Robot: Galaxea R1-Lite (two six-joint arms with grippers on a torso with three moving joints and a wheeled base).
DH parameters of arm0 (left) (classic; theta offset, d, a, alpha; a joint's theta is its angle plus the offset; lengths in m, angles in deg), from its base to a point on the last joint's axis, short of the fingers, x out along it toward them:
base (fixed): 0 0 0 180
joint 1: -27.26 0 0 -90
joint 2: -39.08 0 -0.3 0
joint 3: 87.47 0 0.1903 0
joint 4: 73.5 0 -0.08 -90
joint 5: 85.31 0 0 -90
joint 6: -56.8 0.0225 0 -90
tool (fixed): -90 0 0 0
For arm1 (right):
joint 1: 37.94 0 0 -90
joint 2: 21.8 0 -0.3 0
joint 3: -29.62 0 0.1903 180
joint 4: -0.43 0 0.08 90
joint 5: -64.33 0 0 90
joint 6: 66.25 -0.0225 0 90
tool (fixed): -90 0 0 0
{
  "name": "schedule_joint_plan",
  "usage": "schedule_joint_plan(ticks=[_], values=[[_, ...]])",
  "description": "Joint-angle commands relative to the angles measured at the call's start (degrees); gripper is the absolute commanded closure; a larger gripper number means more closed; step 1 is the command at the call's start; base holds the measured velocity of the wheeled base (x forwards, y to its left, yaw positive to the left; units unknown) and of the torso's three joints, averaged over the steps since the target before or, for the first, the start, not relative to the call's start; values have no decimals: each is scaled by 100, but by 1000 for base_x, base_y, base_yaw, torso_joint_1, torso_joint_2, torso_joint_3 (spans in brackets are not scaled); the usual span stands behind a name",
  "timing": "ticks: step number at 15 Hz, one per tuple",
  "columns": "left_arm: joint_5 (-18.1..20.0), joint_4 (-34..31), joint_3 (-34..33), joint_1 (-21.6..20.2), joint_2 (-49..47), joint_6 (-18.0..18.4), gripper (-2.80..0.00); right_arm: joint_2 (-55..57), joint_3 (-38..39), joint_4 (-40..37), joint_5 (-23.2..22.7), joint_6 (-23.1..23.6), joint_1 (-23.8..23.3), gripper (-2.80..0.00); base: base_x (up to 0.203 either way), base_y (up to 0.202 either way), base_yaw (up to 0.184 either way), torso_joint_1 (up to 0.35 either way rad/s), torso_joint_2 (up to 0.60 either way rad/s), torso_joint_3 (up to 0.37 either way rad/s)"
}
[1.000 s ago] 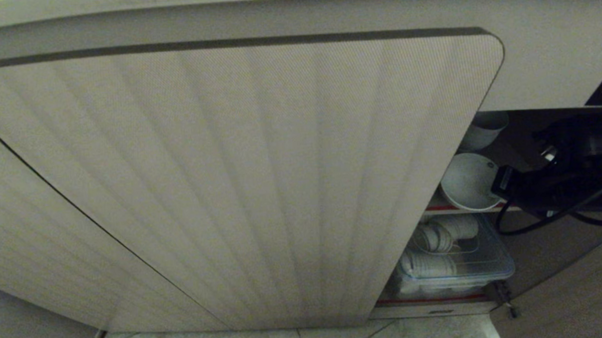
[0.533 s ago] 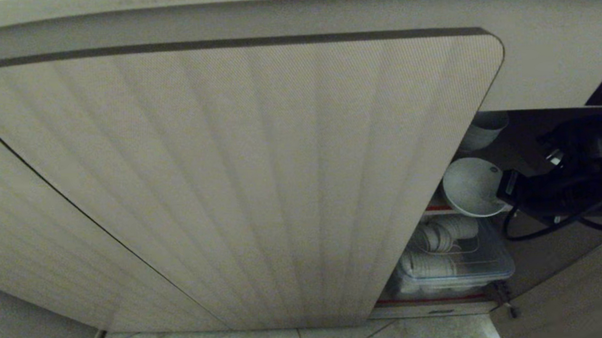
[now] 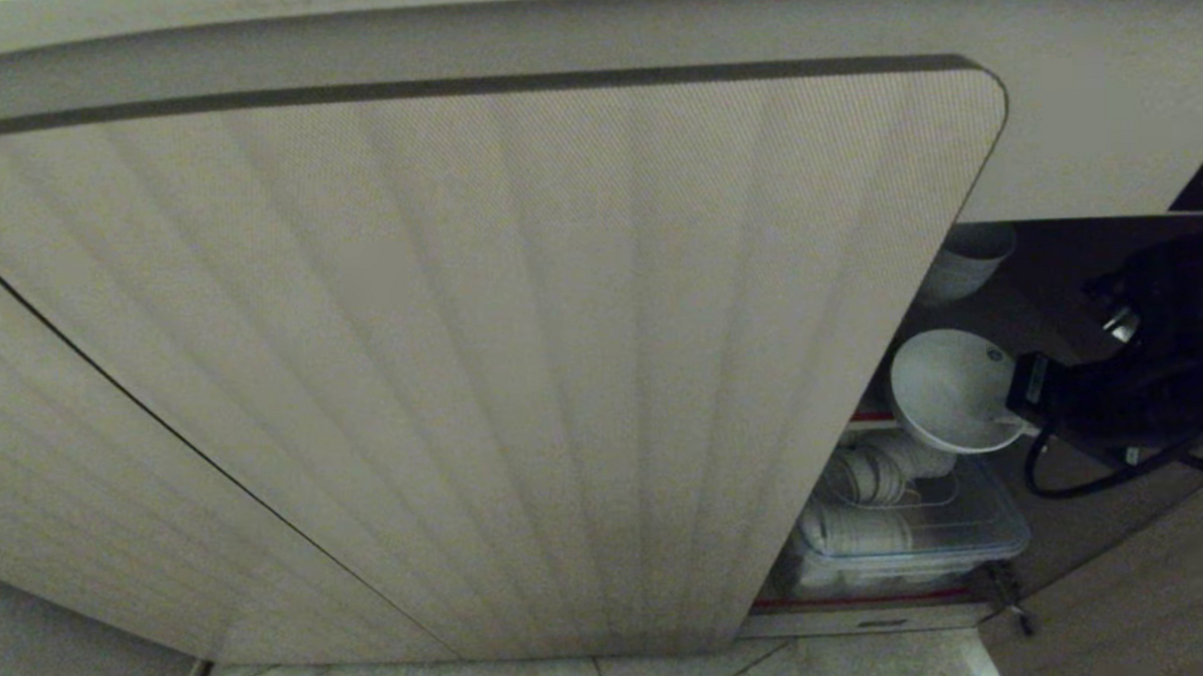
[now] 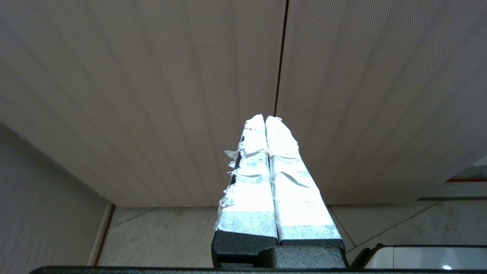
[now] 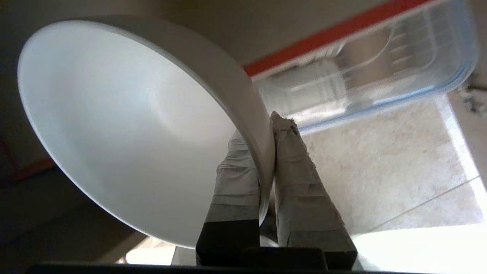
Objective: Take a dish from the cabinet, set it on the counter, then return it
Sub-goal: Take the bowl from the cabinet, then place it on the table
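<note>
At the right edge of the head view, inside the open cabinet (image 3: 1049, 262), the right gripper (image 3: 1017, 426) is pinched onto the rim of the dish (image 3: 949, 391), a small white bowl. The right wrist view shows the grip plainly: the taped fingers (image 5: 236, 179) stand nearly together, one inside the bowl (image 5: 125, 125) and one outside, with the thin wall caught between them. The bowl hangs tilted on edge, its mouth turned toward the head camera, and it looks clear of the red-edged shelf (image 3: 869, 417) just behind it in the lower middle right of the frame.

Below it, a clear plastic bin (image 3: 969, 545) holds stacked white bowls (image 3: 863, 524); another white vessel (image 3: 969, 255) sits deeper in the dark upper part of the opening. A ribbed beige door (image 3: 462, 363) fills most of the frame's left and centre.

The left gripper (image 4: 265, 120) is parked low before the closed ribbed doors, its taped fingers pressed together on nothing.

As for progress, I judge the pick as done and the carry as under way, the bowl being held at the cabinet's mouth. Whether this is the trip out or the trip back cannot be told from these views, since no countertop surface shows. If outbound, the placing on the counter and the whole return remain.
</note>
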Motion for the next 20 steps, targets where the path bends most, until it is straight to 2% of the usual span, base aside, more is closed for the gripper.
schedule_joint_plan(ticks=[1,12,16,20], values=[[0,1,0,0,2,-1,0,-113,67,-5,-25,-13,0,0,0,0,0,0,0,0],[0,1,0,0,2,-1,0,-664,441,-469,-315,285,25,0,0,0,0,0,0,0],[0,1,0,0,2,-1,0,-811,788,-472,-347,669,53,0,0,0,0,0,0,0],[0,1,0,0,2,-1,0,-972,1077,-409,-350,699,79,0,0,0,0,0,0,0]])
